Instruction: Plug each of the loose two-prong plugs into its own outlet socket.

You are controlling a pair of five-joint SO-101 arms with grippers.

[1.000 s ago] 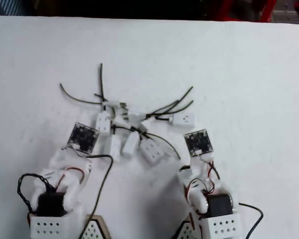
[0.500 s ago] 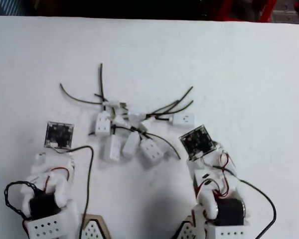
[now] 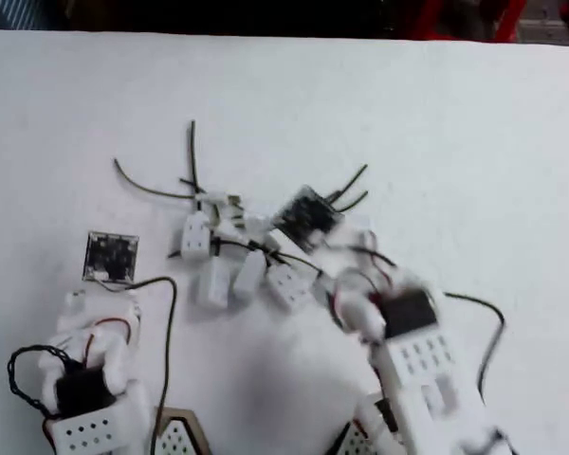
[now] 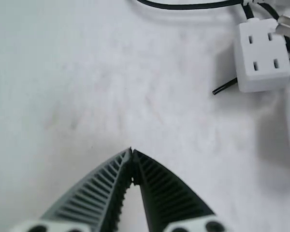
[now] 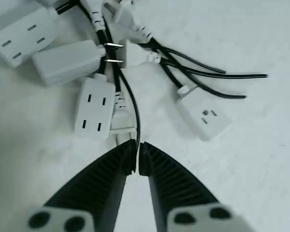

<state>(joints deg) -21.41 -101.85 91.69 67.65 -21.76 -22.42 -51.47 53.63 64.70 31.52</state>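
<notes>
Right wrist view: right gripper (image 5: 136,157), jaws pressed together, empty, low and just short of socket block (image 5: 94,106), probably lining up a pick; farther, loose plug (image 5: 133,54), prongs bare, not yet seated. Left wrist view: left gripper (image 4: 132,166), jaws meeting, over bare table (image 4: 87,72), likely leaving room. High view adds cords (image 3: 192,152) fanning outward

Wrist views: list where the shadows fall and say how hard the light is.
Left wrist view: a faint, soft shadow lies on the white table beside the white four-slot outlet block; no glare. Right wrist view: the white single-socket outlet and thin black cables cast narrow soft shadows; light is diffuse.
</notes>
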